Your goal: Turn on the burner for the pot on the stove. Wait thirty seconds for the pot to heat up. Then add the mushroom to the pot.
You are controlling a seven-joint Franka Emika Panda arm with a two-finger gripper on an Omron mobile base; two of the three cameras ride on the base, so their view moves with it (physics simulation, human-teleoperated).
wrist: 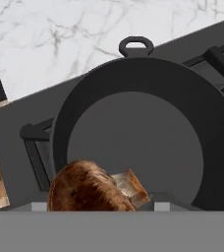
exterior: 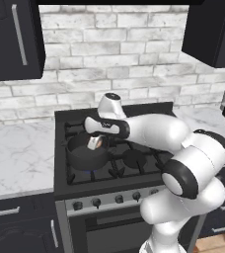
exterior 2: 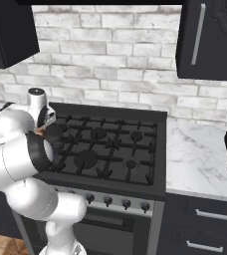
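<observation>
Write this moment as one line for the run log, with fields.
stage: add mushroom | gripper: shut on mushroom, above pot | pot: on stove, no contents visible | burner: blue flame

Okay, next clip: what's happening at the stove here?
The white arm has reached over the stove and holds its tool above the dark pot, front left on the grates. The brown mushroom sits at the tool, over the pot's bare inside, not yet dropped. A small blue flame shows under the pot.
</observation>
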